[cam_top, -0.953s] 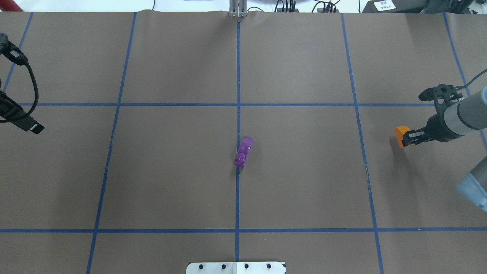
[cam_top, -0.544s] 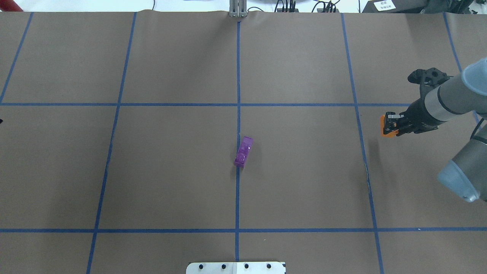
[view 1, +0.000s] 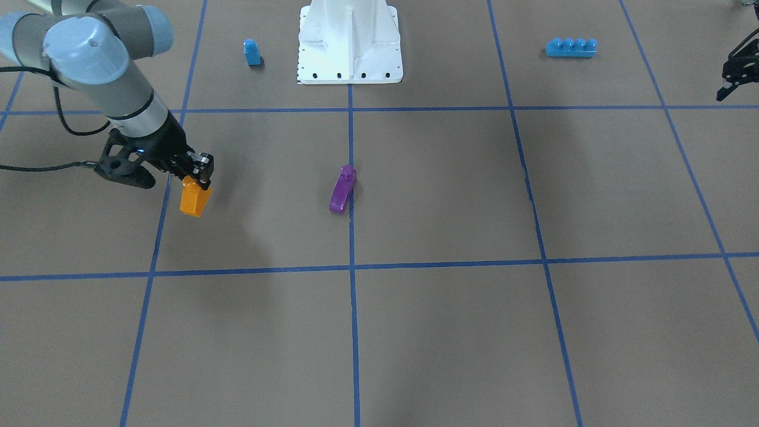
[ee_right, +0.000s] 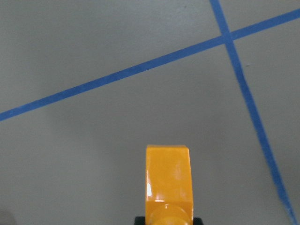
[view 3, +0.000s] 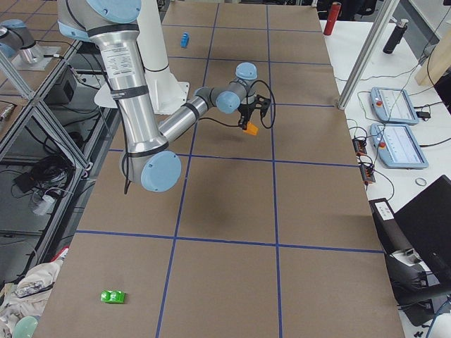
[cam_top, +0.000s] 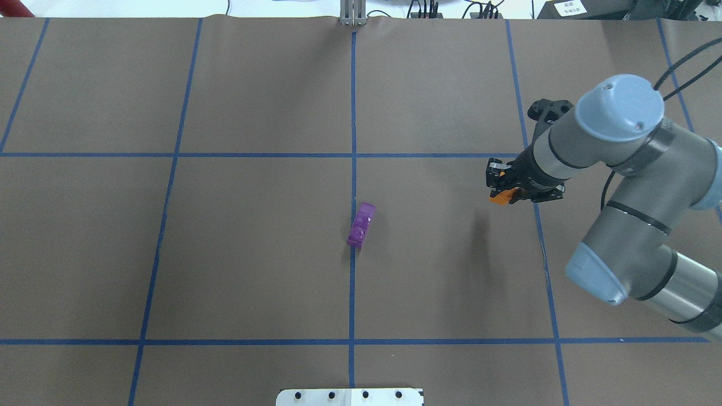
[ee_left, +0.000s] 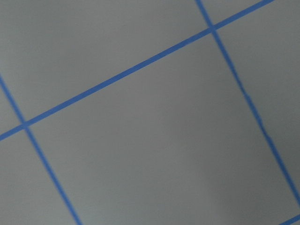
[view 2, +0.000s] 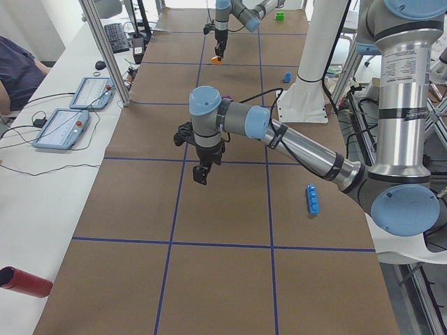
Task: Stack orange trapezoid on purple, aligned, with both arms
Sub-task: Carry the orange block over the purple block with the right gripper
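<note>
The purple block (cam_top: 361, 225) lies on the brown paper near the centre line, also in the front-facing view (view 1: 342, 190). My right gripper (cam_top: 501, 188) is shut on the orange trapezoid (cam_top: 498, 197) and holds it above the table, well to the right of the purple block. The orange block hangs below the fingers in the front-facing view (view 1: 193, 200) and fills the lower middle of the right wrist view (ee_right: 168, 183). My left gripper (view 1: 730, 80) shows in full in the left view, far from both blocks. I cannot tell whether it is open or shut.
A small blue one-stud block (view 1: 252, 52) and a long blue four-stud brick (view 1: 570, 47) sit either side of the white pedestal base (view 1: 350, 41). A green block (view 3: 113, 296) lies far off. The left wrist view shows only paper and blue tape lines.
My right gripper has carried the orange trapezoid left, from the table's right edge towards the purple block. The left arm has gone out of the overhead view.
</note>
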You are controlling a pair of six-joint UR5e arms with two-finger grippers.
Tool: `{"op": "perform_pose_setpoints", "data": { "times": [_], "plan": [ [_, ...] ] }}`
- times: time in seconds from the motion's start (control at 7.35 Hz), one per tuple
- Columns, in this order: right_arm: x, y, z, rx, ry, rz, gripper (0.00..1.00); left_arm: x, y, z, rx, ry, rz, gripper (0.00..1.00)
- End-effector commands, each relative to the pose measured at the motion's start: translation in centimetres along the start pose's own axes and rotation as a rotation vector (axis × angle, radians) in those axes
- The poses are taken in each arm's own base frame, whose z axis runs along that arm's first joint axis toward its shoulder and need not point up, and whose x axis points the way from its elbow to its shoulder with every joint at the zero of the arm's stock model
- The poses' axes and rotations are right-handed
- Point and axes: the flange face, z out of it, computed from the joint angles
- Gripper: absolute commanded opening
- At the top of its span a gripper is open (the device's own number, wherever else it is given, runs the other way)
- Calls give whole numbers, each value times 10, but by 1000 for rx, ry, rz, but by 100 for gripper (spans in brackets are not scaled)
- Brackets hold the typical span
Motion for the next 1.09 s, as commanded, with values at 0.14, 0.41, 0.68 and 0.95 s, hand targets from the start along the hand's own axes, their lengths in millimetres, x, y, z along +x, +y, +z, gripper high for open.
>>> {"op": "perform_pose_setpoints", "data": {
  "times": [0.14,0.41,0.68,0.95],
  "plan": [
    [-119,76,3,-18,13,57,0,-1,3,-1,2,4,-9,100],
    [-184,99,16,-10,10,101,0,-2,3,-1,1,6,-13,100],
    [-207,119,30,10,21,112,0,-2,3,-1,0,4,-13,100],
    [-209,127,32,6,39,123,0,-1,2,0,-1,5,-12,100]
  ]
}}
